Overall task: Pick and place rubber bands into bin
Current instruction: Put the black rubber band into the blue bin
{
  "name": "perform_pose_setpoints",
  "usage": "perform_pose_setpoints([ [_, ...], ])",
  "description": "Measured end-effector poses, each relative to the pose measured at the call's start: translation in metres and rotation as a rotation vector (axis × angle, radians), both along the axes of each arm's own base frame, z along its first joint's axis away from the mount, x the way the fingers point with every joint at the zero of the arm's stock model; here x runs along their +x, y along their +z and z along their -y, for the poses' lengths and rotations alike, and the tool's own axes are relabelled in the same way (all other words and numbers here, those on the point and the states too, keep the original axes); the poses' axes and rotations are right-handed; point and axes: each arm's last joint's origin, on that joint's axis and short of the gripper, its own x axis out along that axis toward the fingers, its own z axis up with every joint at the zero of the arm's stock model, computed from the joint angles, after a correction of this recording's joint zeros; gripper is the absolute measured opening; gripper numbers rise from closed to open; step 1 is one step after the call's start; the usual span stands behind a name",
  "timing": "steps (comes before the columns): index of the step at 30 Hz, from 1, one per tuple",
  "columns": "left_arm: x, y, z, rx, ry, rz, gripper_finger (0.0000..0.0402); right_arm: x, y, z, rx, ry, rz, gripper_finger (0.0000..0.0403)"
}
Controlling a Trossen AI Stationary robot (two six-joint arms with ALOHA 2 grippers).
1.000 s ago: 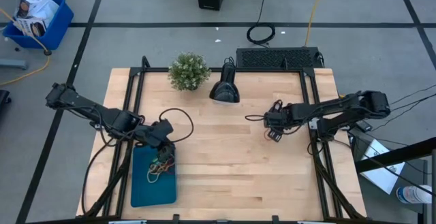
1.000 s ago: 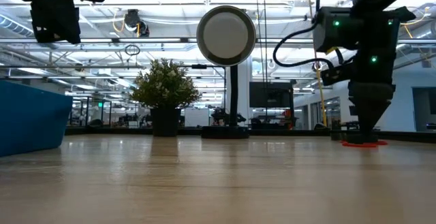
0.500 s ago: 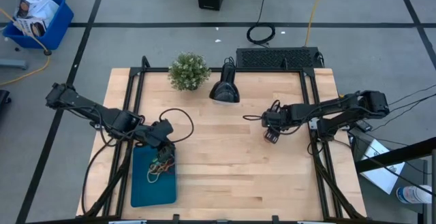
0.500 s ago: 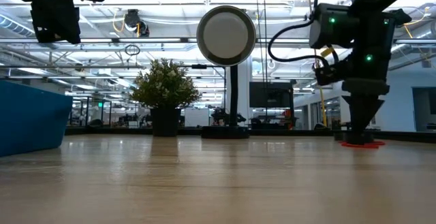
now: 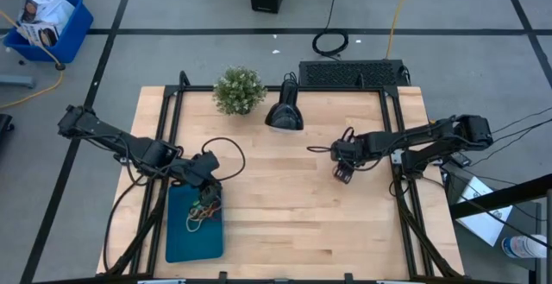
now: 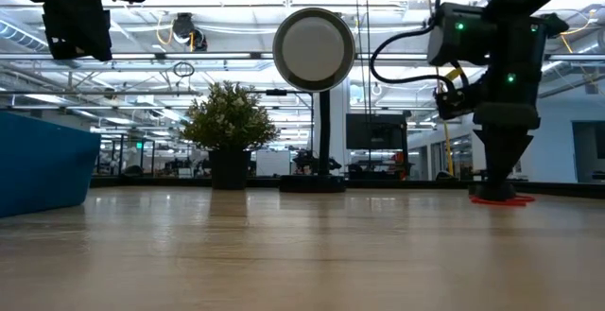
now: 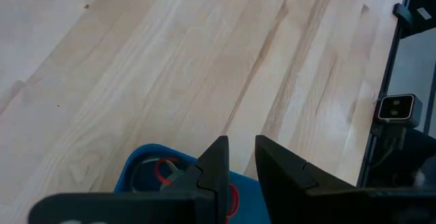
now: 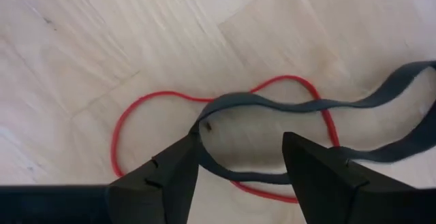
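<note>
A red rubber band (image 8: 136, 115) lies flat on the wooden table, and a dark grey-blue band (image 8: 286, 105) lies across it. My right gripper (image 8: 240, 146) is open and points down, low over the place where the two bands cross. It is right of the table's middle (image 5: 343, 173), and the low view shows it just above the red band (image 6: 501, 198). The teal bin (image 5: 194, 236) sits at the near left with several bands (image 5: 205, 206) in it. My left gripper (image 5: 210, 183) hovers over the bin's far end, slightly open and empty. My right gripper has its fingers (image 8: 178, 166) on either side of the dark band's loop (image 8: 225, 101), coming from above. One fingertip shows right at the loop's edge. I cannot tell whether it touches either band.
A potted plant (image 5: 239, 90) and a black lamp (image 5: 284, 111) stand at the table's far edge. A black cable (image 5: 226, 154) loops by the left arm. A deeper blue crate (image 5: 47, 21) sits on the floor, off the table.
My right gripper has shifted a little toward the table's left over the red band, staying low. The bands and my left gripper have kept still.
</note>
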Motion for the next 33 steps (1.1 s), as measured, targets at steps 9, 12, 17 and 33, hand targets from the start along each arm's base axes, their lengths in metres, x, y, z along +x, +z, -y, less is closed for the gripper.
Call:
perform_pose_setpoints([
  [9, 0.000, 0.000, 0.000, 0.000, 0.001, 0.000, 0.0076, 0.004, 0.000, -0.002, 0.067, 0.020, 0.041, 0.0204],
  [12, 0.000, 0.000, 0.000, 0.000, 0.001, 0.000, 0.0076, 0.005, 0.001, -0.002, 0.076, 0.023, 0.051, 0.0206],
  [17, 0.000, 0.000, 0.000, 0.000, 0.001, 0.000, 0.0076, 0.007, 0.001, -0.006, 0.112, 0.040, 0.081, 0.0206],
  [33, 0.000, 0.000, 0.000, 0.000, 0.001, 0.000, 0.0076, 0.005, -0.008, -0.010, 0.065, 0.083, 0.107, 0.0204],
])
